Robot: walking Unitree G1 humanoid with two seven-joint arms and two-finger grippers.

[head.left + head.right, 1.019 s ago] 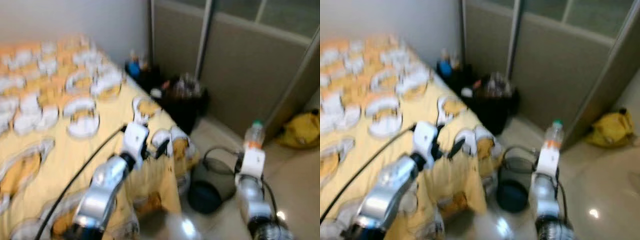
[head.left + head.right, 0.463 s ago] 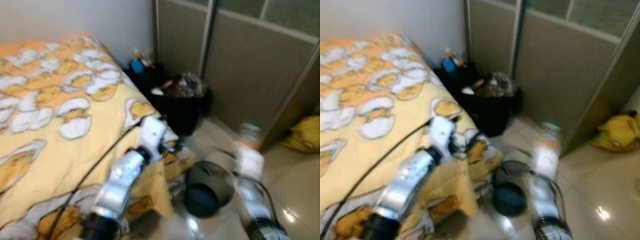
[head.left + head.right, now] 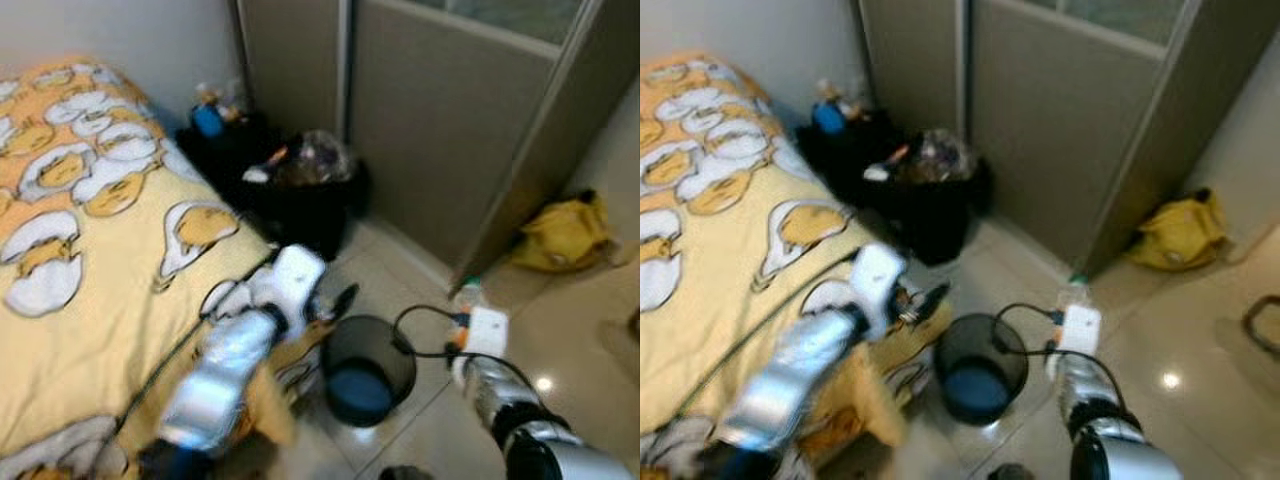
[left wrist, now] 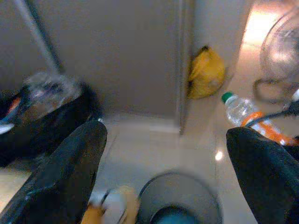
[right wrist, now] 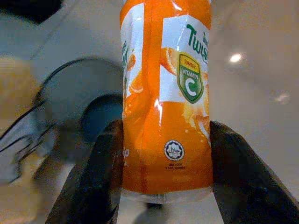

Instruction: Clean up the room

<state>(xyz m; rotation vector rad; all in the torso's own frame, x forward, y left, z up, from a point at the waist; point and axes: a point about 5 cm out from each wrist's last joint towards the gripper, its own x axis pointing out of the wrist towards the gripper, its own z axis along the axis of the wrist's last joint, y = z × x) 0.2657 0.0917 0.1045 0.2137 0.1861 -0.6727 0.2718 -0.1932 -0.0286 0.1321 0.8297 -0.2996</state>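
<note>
Your right gripper (image 5: 163, 186) has its jaws clamped on an orange-labelled drink bottle (image 5: 164, 93), held tilted just beside the round black waste bin (image 3: 367, 368) on the tiled floor (image 3: 590, 330). Your left gripper (image 4: 163, 186) hangs over the bed's (image 3: 80, 260) corner, jaws apart. Farther back, a full black rubbish bag (image 3: 300, 190) sits against the partition (image 3: 440, 130), a yellow bag (image 3: 563, 232) to its right.

Right pincer (image 5: 163, 163) clamped, arm extended forward; left pincer (image 4: 168, 177) spread wide
</note>
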